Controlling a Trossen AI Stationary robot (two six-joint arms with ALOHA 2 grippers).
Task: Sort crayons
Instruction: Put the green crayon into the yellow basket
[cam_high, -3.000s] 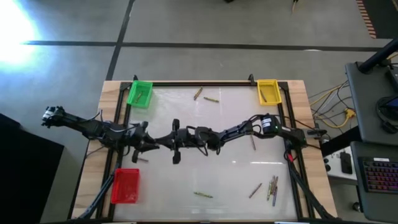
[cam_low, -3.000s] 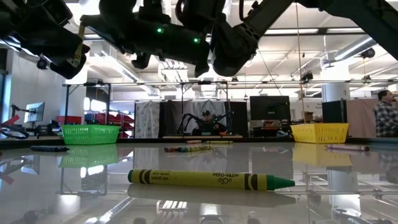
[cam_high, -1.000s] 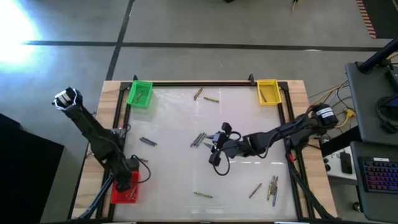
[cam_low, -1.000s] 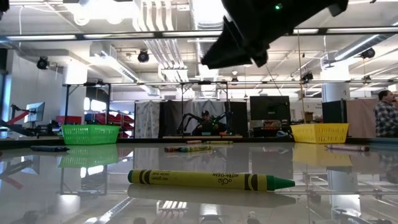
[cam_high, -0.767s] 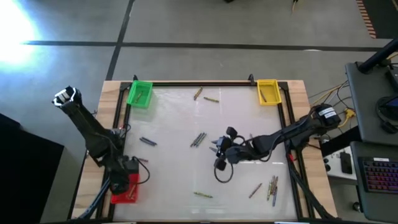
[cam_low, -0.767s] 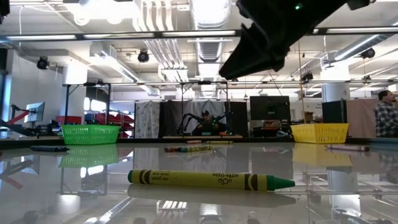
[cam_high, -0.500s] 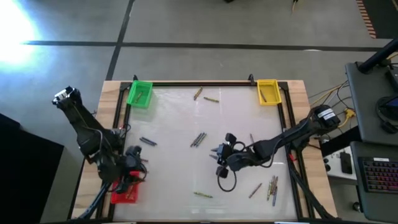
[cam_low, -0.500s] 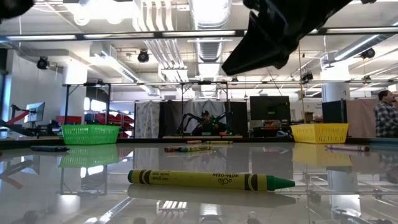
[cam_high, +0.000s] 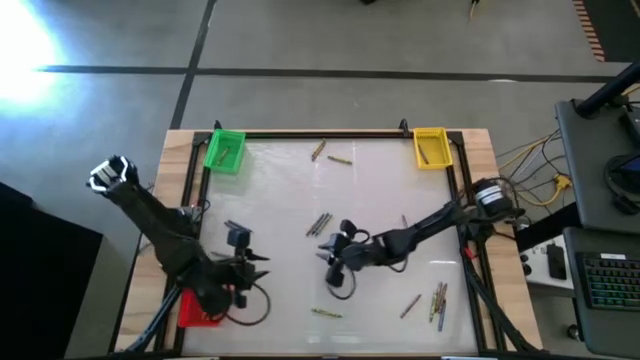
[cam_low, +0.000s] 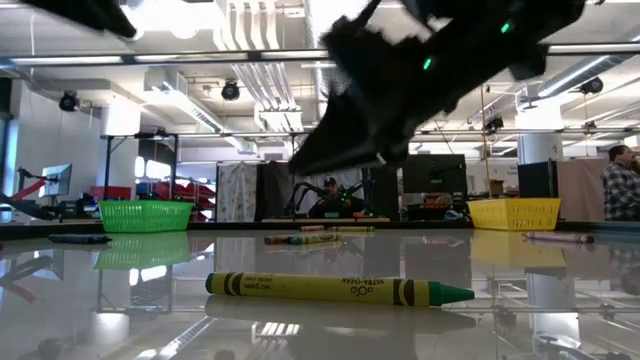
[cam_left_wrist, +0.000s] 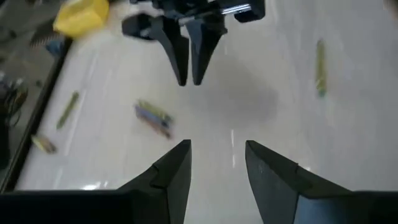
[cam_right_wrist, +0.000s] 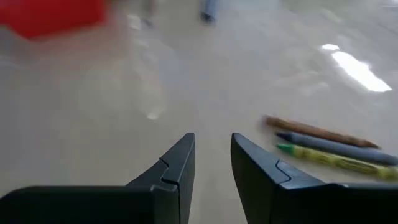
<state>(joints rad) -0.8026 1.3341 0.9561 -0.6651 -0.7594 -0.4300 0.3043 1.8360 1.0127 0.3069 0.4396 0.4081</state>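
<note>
Crayons lie flat and scattered on the white table: three side by side (cam_high: 320, 224) (cam_right_wrist: 329, 149), a grey-blue one (cam_high: 233, 227), two at the far edge (cam_high: 330, 155), a yellow-green one near the front (cam_high: 325, 313) (cam_low: 340, 290), and more at the near right (cam_high: 430, 300). My right gripper (cam_high: 323, 250) (cam_right_wrist: 212, 146) hovers just on the near side of the three, open by a narrow gap, with nothing in it. My left gripper (cam_high: 260, 260) (cam_left_wrist: 217, 155) stands open to the right of the red bin (cam_high: 195, 315), facing my right gripper (cam_left_wrist: 189, 78).
A green bin (cam_high: 224, 150) stands at the far left corner, a yellow bin (cam_high: 431, 146) at the far right, the red bin at the near left, partly under my left arm. A black frame (cam_high: 330, 135) edges the table. The two grippers are close together at mid-table.
My left gripper has come off the red bin, risen and swung toward the table's middle, rolling about its own line as it went. My right gripper has sunk and drifted toward the table's left, still moving beside the three crayons. One crayon has gone into the red bin.
</note>
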